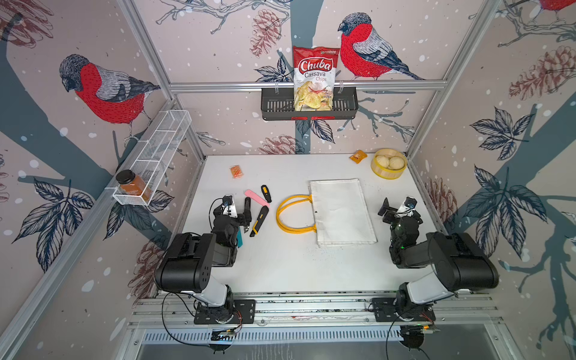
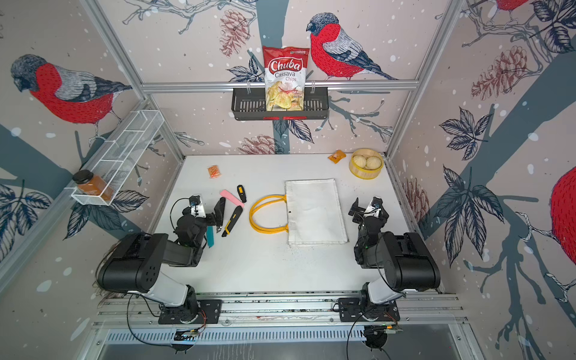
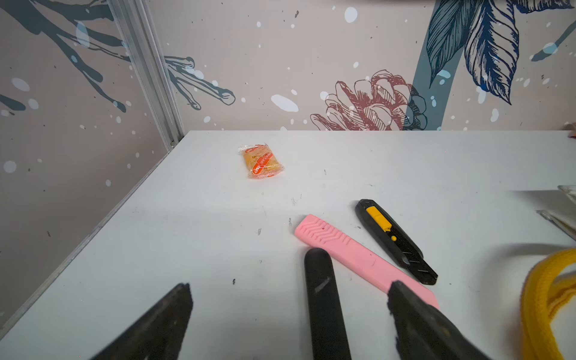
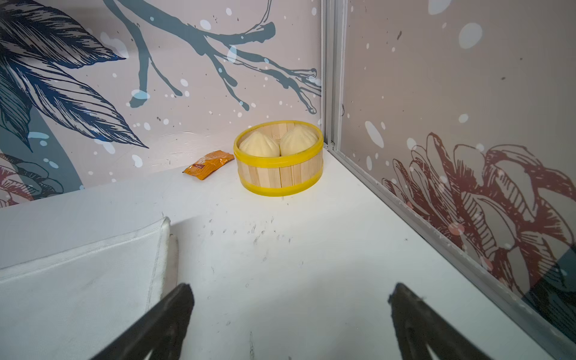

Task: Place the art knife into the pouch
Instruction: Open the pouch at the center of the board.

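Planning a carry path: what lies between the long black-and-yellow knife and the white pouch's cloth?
Only the pouch's yellow handles, lying flat on the table; both top views show it.

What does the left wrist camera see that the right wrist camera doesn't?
Only left wrist: a pink knife, a black-and-yellow knife, a clear snack packet, the bag's yellow handles. Only right wrist: a yellow tub with two buns. Both: white table, patterned wall, some of the bag's white cloth, an open gripper each (left gripper, right gripper).
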`<action>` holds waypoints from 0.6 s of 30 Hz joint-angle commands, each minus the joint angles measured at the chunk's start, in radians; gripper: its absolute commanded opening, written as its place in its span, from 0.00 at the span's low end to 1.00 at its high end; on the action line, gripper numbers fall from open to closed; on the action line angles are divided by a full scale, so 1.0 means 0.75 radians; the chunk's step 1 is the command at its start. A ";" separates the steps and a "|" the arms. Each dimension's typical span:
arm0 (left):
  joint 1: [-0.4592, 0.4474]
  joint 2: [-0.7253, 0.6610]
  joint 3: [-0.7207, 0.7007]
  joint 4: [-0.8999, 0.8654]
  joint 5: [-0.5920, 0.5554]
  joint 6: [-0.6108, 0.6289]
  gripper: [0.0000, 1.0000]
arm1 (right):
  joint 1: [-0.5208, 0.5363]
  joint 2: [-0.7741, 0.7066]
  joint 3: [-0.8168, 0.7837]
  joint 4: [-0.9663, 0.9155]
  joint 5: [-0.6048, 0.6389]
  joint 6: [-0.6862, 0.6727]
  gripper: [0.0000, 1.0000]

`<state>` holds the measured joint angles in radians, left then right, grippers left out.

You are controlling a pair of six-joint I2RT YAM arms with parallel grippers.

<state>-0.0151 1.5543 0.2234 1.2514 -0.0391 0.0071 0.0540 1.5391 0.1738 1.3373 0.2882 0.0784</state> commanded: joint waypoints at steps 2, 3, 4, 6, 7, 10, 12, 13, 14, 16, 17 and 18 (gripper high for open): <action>0.001 0.001 0.007 0.084 -0.028 0.005 0.98 | 0.001 0.004 0.007 0.057 -0.011 -0.007 1.00; 0.000 0.002 0.007 0.085 -0.028 0.004 0.98 | 0.000 0.003 0.009 0.052 -0.015 -0.005 1.00; 0.001 0.002 0.006 0.083 -0.028 0.005 0.98 | -0.002 0.003 0.008 0.051 -0.016 -0.004 1.00; 0.001 0.002 0.006 0.084 -0.030 0.004 0.98 | -0.002 0.002 0.008 0.050 -0.016 -0.004 1.00; 0.002 0.003 0.009 0.083 -0.028 0.005 0.98 | -0.002 0.003 0.008 0.052 -0.018 -0.004 1.00; 0.002 0.003 0.007 0.085 -0.028 0.005 0.98 | -0.006 0.002 0.010 0.046 -0.024 -0.002 1.00; 0.004 0.003 0.010 0.077 -0.031 -0.004 0.98 | -0.012 0.003 0.015 0.041 -0.036 0.003 1.00; 0.017 0.003 0.013 0.074 -0.017 -0.013 0.98 | -0.021 0.000 0.018 0.026 -0.053 0.008 1.00; 0.024 0.000 0.005 0.084 -0.006 -0.020 0.98 | -0.022 -0.001 0.016 0.030 -0.054 0.008 1.00; 0.023 0.003 0.009 0.080 -0.018 -0.019 0.98 | -0.021 0.001 0.016 0.031 -0.055 0.008 1.00; 0.021 0.002 0.009 0.078 -0.022 -0.017 0.98 | -0.022 0.001 0.018 0.029 -0.055 0.008 1.00; 0.014 0.002 0.006 0.083 -0.034 -0.009 0.98 | -0.022 0.000 0.017 0.031 -0.055 0.008 1.00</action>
<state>-0.0021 1.5543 0.2260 1.2514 -0.0555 -0.0010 0.0387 1.5391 0.1829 1.3338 0.2623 0.0792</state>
